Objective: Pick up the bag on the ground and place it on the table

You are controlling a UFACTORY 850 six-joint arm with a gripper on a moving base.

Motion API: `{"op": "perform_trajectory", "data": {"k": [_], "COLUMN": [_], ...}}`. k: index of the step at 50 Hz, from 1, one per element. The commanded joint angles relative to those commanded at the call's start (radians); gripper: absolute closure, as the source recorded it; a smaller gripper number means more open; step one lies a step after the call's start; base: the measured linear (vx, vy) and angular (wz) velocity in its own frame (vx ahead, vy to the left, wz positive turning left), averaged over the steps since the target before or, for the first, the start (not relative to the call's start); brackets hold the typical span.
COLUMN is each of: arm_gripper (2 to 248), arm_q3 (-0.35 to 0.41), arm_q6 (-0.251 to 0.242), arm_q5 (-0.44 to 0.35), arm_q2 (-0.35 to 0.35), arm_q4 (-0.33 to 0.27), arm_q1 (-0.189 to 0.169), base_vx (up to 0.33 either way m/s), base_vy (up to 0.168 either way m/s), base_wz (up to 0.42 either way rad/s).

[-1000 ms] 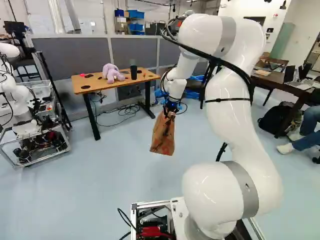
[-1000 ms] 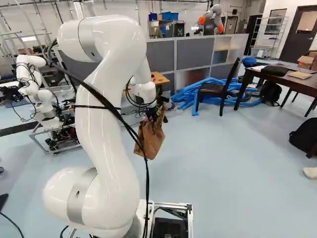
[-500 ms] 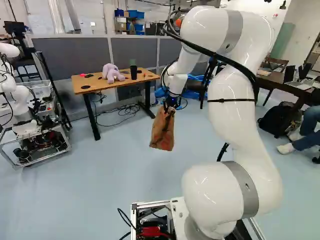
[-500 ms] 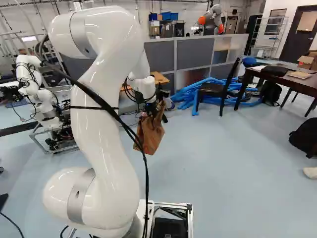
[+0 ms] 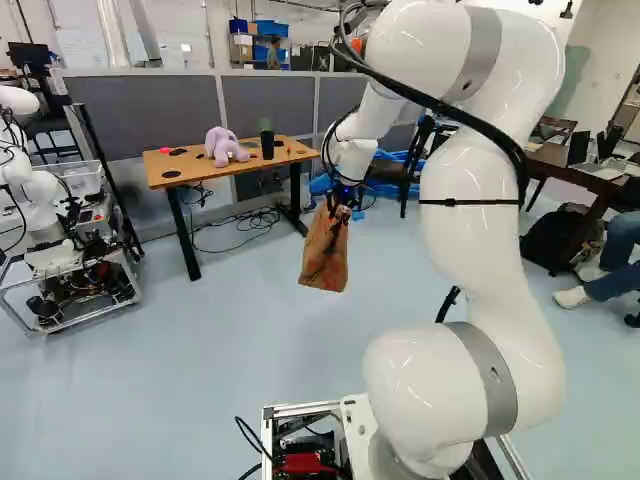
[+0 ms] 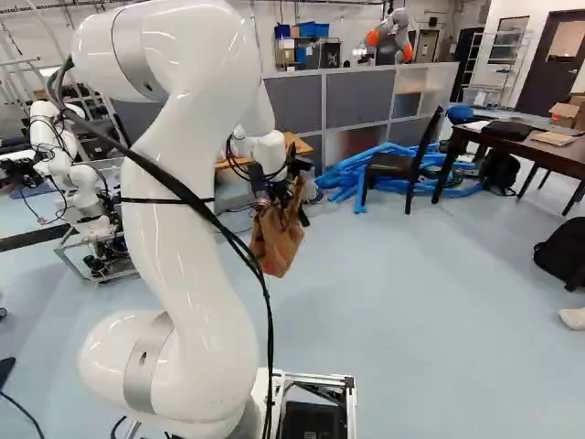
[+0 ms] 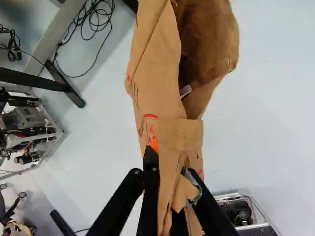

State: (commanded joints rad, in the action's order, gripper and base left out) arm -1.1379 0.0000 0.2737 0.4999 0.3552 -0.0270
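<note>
In the left base view my gripper point(image 5: 340, 205) is at the top of the brown paper bag point(image 5: 325, 253), which hangs from it above the floor. The wrist view shows the gripper point(image 7: 170, 184) with its two black fingers closed on the bag's crumpled paper point(image 7: 160, 88) from both sides. The bag's mouth gapes partly open ahead of the fingers. Behind the bag and to its left in the left base view stands the wooden table point(image 5: 225, 170), apart from the bag.
A purple plush toy point(image 5: 226, 147) and a dark cup point(image 5: 267, 140) stand on the table. Another robot point(image 5: 45, 210) is at the far left. Blue tubes point(image 6: 352, 174) and a black chair point(image 6: 402, 165) lie beyond the bag, near a dark table point(image 6: 548, 155).
My arm has risen a little and leaned back, lifting the bag slightly with it. The base has not moved, and the gripper has kept its hold.
</note>
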Motion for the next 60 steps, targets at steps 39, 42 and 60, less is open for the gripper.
{"op": "perform_trajectory", "data": {"k": [39, 42, 60], "arm_gripper": [229, 229, 229], "arm_q3": [-0.026, -0.030, -0.069], "arm_q6": [0.000, 0.000, 0.000], "arm_q5": [0.004, 0.006, 0.047], "arm_q2": [-0.070, -0.073, -0.083], "arm_q4": [-0.032, -0.038, -0.071], "arm_q1": [0.001, 0.001, 0.002], "base_vx": [0.000, 0.000, 0.000], "base_vy": [0.000, 0.000, 0.000], "base_wz": [0.000, 0.000, 0.000]}}
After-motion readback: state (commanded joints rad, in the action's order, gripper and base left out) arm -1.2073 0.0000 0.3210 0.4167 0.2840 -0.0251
